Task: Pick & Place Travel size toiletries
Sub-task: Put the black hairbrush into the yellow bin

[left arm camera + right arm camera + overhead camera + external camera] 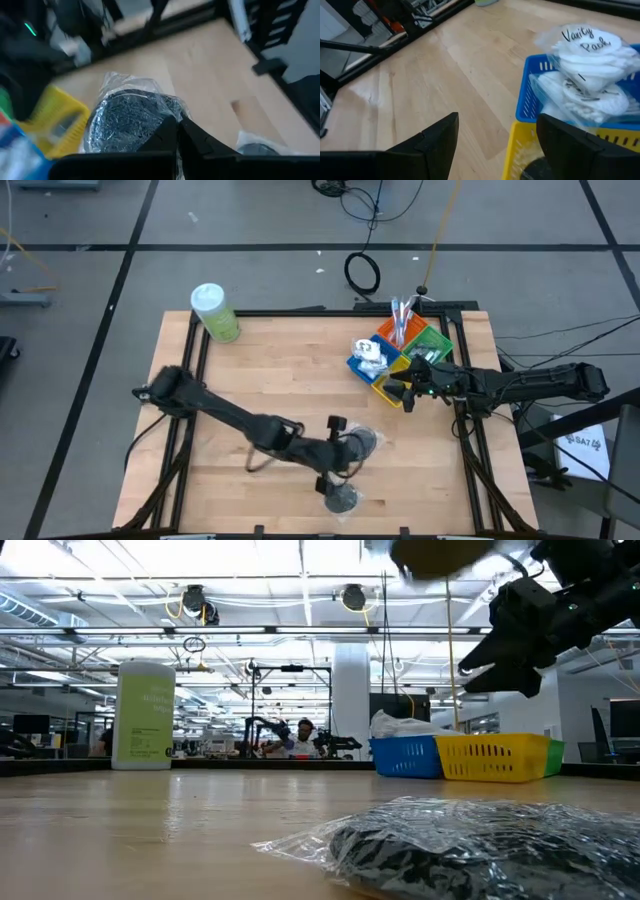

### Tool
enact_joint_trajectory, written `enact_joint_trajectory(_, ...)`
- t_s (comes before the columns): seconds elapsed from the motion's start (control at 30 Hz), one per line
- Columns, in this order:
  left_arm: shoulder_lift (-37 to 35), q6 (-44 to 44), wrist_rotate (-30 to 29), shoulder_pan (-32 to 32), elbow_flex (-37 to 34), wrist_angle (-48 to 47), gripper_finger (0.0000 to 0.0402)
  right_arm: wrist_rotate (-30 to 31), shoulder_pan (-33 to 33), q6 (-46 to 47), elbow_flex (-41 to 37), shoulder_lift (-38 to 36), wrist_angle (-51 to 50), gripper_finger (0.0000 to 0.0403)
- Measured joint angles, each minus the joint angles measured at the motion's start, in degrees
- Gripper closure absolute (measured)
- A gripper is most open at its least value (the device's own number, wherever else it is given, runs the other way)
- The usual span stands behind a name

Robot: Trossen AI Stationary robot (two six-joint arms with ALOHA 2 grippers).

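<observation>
With the left claw [177,131] closed on the bagged black disc [127,120] above the surface [270,370] and the right claw [495,145] held open, the slick bag could be dropped.

a green bottle with a white cap [215,313] stands upright at the upper left of the wooden table [280,380] in the high view. beyond the table's top edge, a coiled black cable [362,272] lies on the grey floor [250,215], crossed by dark lines.
</observation>
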Motion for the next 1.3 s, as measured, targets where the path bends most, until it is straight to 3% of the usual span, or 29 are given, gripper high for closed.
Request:
enact_joint_trajectory(0.1,-4.4,4.0,1.4,-0.2,-0.4,-0.2,0.0401,0.0,0.0,-0.2,0.0,0.0,-1.2,0.0149)
enact_joint_trajectory(0.23,-10.6,6.7,3.5,0.5,-6.8,5.5,0.0401,0.0,0.0,-2.6,0.0,0.0,-1.0,0.0149)
enact_joint_trajectory(0.5,-22.8,2.7,4.7,7.0,-34.9,35.2,0.0402,-0.1,0.0,-6.6,0.0,0.1,1.6,0.0149)
enact_joint_trajectory(0.6,-24.2,0.5,11.7,9.8,-43.7,52.7,0.0401,-0.2,0.0,-9.6,-0.6,1.2,7.1,0.0149)
enact_joint_trajectory(0.77,-24.0,-3.6,26.0,13.2,-51.1,72.0,0.0401,-7.6,0.1,-15.9,-8.0,7.1,31.2,0.0149)
enact_joint_trajectory(0.9,-24.0,-6.6,31.6,14.7,-51.8,73.4,0.0401,-12.6,0.2,-22.0,-11.8,13.0,49.7,0.0149)
enact_joint_trajectory(1.03,-24.0,-8.2,35.3,15.0,-51.8,73.2,0.0401,-13.5,2.0,-26.4,-11.3,19.2,60.5,0.0149)
enact_joint_trajectory(1.3,-23.9,-9.5,35.0,15.7,-51.8,71.8,0.0401,-13.5,5.4,-39.1,0.8,30.8,62.5,0.0149)
